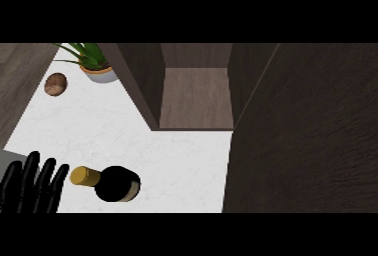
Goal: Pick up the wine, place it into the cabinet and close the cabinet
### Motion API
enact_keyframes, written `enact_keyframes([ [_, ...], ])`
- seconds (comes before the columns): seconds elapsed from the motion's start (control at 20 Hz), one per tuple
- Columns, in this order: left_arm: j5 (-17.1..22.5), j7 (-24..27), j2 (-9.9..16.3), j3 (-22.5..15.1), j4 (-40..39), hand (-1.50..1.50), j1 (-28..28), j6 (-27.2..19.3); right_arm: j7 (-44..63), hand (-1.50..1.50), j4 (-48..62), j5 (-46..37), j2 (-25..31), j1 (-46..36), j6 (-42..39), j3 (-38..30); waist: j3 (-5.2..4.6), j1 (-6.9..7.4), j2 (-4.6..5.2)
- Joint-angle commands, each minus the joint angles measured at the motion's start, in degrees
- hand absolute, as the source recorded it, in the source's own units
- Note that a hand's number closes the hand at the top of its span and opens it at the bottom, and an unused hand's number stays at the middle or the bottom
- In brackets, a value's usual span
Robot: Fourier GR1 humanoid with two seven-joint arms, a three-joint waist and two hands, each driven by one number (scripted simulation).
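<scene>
One hand (33,184) only in view, at the worktop's (170,155) near left corner, cut off by the lower edge: black fingers straight, spread, pointing up, holding nothing. Right hand nowhere visible. Wine (111,182) upright on the worktop near its front edge, just right of the fingers, apart from them; seen from above, so dark body foreshortened, gold cap (85,176) toward the hand, label mostly hidden. Cabinet (196,95) open at the worktop's back right, shelf bare wood, upper part cut off by the top edge; door (303,130) swung out, filling the right side, hiding whatever lies behind it. Potted plant (94,62) at the far left corner, leaves clipped by the top edge. Small brown round object (56,84) beside the pot at the left edge, hard to identify.
</scene>
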State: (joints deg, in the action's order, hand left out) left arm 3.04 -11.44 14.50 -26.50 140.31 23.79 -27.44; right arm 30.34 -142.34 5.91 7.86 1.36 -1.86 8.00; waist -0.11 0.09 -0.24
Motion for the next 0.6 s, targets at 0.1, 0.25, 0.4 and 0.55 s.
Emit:
enact_keyframes([
  [0.1,12.0,3.3,1.4,10.1,-3.5,-1.50,1.3,7.1,6.2,-1.50,-8.7,4.9,1.5,-0.4,0.0,-3.5,0.03,-0.11,0.11],
  [0.25,12.5,6.4,1.1,10.4,-5.9,-1.50,3.2,9.7,6.5,-1.50,-10.4,1.2,-0.7,1.9,0.7,1.7,0.03,-0.16,0.03],
  [0.4,15.3,8.8,-1.2,11.5,-11.9,-1.50,1.3,11.5,7.1,-1.50,-6.9,-0.5,-1.0,-2.9,1.7,1.6,0.04,-0.04,0.14],
  [0.55,17.5,14.2,-0.2,13.3,-14.1,-1.50,6.4,16.6,9.9,-1.50,-7.9,0.7,-0.3,-5.2,2.1,1.1,0.03,0.26,0.06],
])
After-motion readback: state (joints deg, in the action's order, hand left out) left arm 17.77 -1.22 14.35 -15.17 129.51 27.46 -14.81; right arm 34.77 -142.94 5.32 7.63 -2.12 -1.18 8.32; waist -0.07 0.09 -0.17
